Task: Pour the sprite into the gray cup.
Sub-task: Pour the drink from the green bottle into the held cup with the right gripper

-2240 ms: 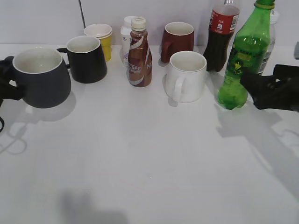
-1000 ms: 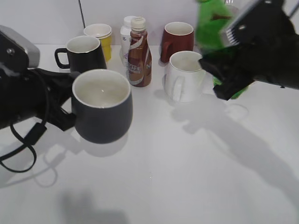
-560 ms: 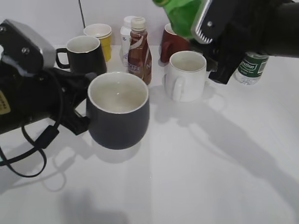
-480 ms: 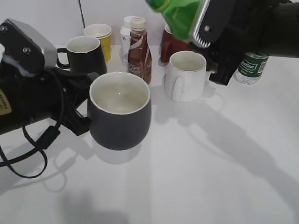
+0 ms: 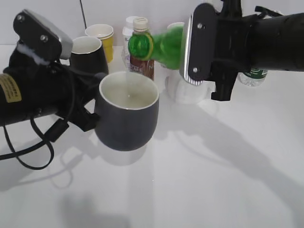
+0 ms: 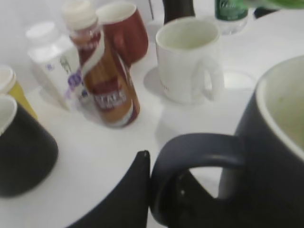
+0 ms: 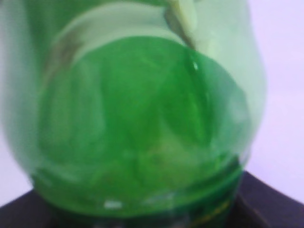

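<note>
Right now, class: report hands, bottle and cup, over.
Left hand grips the gray cup by its handle, lifted. Right hand holds the sprite, tipped sideways, mouth over cup. Nothing between them.

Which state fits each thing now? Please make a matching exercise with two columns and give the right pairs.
Things:
1. green plastic soda bottle
2. dark gray ceramic mug
3. white ceramic mug
4. brown coffee bottle

States:
A. stands upright, capped
B. tipped on its side, held above a mug
C. stands empty on the table
D. held by its handle

Pairs: 1-B, 2-D, 3-C, 4-A
</note>
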